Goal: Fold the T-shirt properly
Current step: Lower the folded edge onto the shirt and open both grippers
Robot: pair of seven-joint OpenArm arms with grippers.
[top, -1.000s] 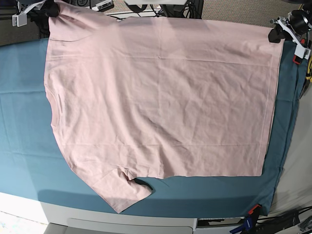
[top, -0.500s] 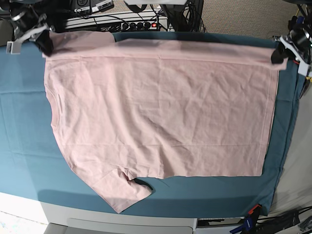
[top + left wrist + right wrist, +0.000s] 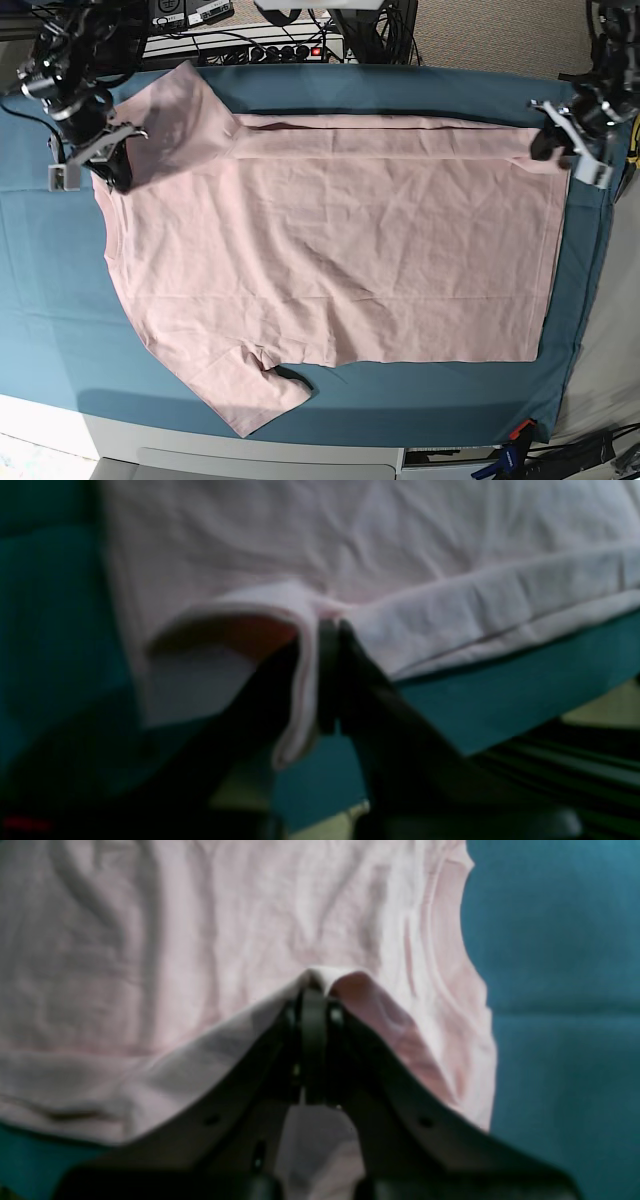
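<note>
Left gripper [image 3: 548,142]: upper right of base view, jaws closed, pinching hem corner of T-shirt [image 3: 340,250]. Same gripper [image 3: 327,630] in left wrist view: dark fingers [image 3: 370,680] pressed together at frame centre, pink hem edge caught between and drooping below the pinch; picture blurred.

Right gripper [image 3: 115,165]: upper left of base view, jaws closed on fabric near shoulder and collar. Same gripper [image 3: 315,990] in right wrist view: black fingers [image 3: 312,1040] shut at frame centre, small peak of pink cloth rising out of the tips, collar curve visible to the right of it.

T-shirt: pale pink, plain side up, lying flat over most of teal table cloth [image 3: 50,290], collar toward frame left, hem toward frame right. Top edge folded over into a narrow band running between the two grippers. One sleeve [image 3: 180,110] lying out at upper left, just beside right gripper. Other sleeve [image 3: 255,390] spread at lower left, tip near front edge of cloth. Light wrinkles across body.

Power strip [image 3: 270,48] and cables beyond table at top of frame. Red clamp [image 3: 518,432] at lower right corner of cloth.
</note>
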